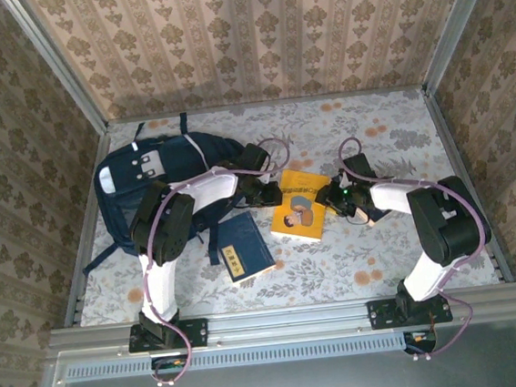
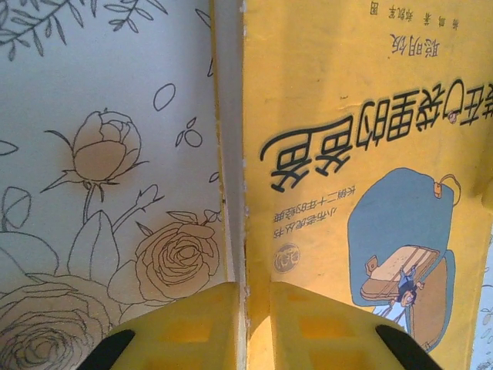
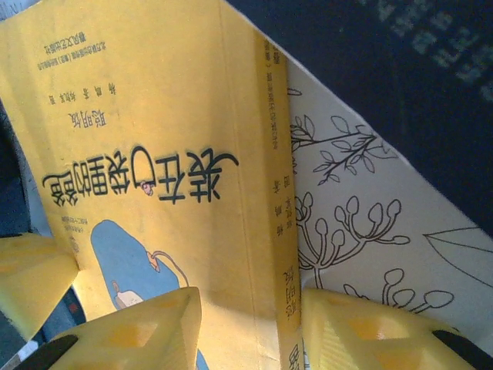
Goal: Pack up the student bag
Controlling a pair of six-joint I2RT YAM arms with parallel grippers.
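The student bag, a large navy backpack, lies at the back left of the table. A yellow book with a cartoon cover lies to its right. My left gripper is at the book's left edge. In the left wrist view the yellow fingers are still a little apart, closing at the edge of the yellow book. My right gripper holds the opposite side. There the right gripper clamps the spine of the yellow book.
A small flat navy booklet with a yellow label lies just in front of the bag, left of the yellow book. Floral cloth covers the table. Patterned walls and metal rails close it in on three sides.
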